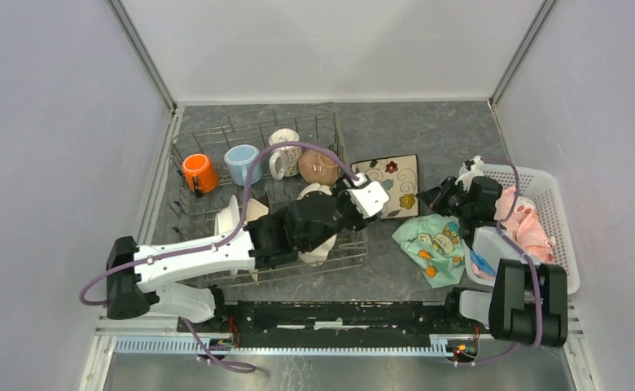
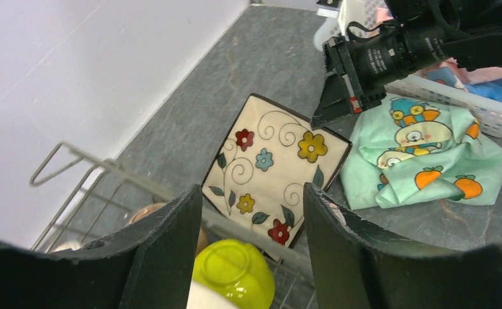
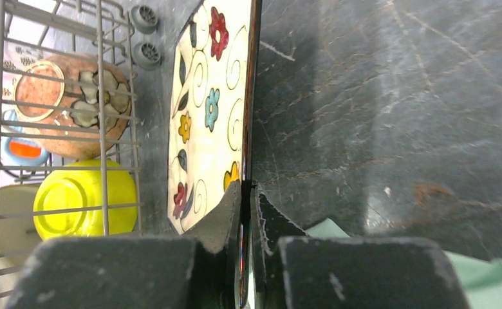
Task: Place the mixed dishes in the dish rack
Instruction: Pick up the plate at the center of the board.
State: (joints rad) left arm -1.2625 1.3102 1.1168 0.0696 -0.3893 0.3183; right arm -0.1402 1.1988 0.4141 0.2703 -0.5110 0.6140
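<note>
The grey wire dish rack [image 1: 186, 147] holds an orange mug [image 1: 199, 173], a light-blue mug [image 1: 241, 163], a white patterned mug [image 1: 283, 151], a tan bowl [image 1: 318, 167] and a lime-green bowl [image 2: 235, 270]. A cream square plate with painted flowers [image 1: 387, 183] is held up just right of the rack. My right gripper [image 3: 248, 187] is shut on that plate's right corner, its fingers clamping the thin rim. My left gripper [image 2: 251, 193] hangs open over the rack's right edge, above the lime-green bowl, with nothing between its fingers.
A teal patterned cloth [image 1: 430, 244] lies crumpled on the table in front of the plate. A white perforated basket [image 1: 554, 212] with a pink cloth [image 1: 526, 224] stands at the right wall. A cream dish [image 1: 237, 216] leans in the rack under my left arm.
</note>
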